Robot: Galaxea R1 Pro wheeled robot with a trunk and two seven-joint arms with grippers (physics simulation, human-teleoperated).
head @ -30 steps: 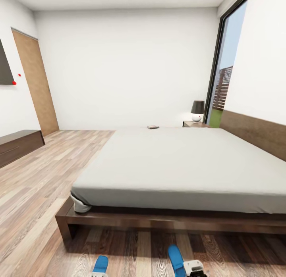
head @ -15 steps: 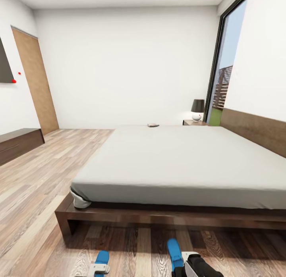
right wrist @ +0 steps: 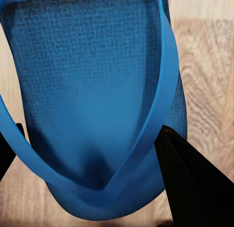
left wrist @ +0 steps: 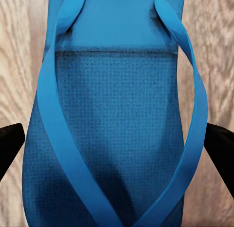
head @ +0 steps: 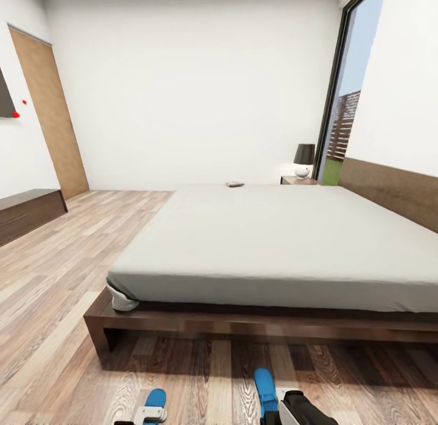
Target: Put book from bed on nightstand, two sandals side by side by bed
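Left gripper [left wrist: 117, 149] fingers stand spread, one either side of a blue sandal [left wrist: 114, 115] on the floor [left wrist: 14, 51]. Right gripper [right wrist: 92, 149] likewise straddles the second sandal [right wrist: 92, 85], not pinching. I judge both light, flexible, non-fragile; grip across the sole edges. Book [head: 235, 184] lies far ahead on the bed [head: 274, 242].

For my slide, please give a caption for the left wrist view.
Blue sandal seen close over wood-plank floor, between two dark pincer fingers.

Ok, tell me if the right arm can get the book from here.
Probably not. The book lies at the bed's far edge, the whole mattress between, while the right gripper is low by a sandal at the near side.
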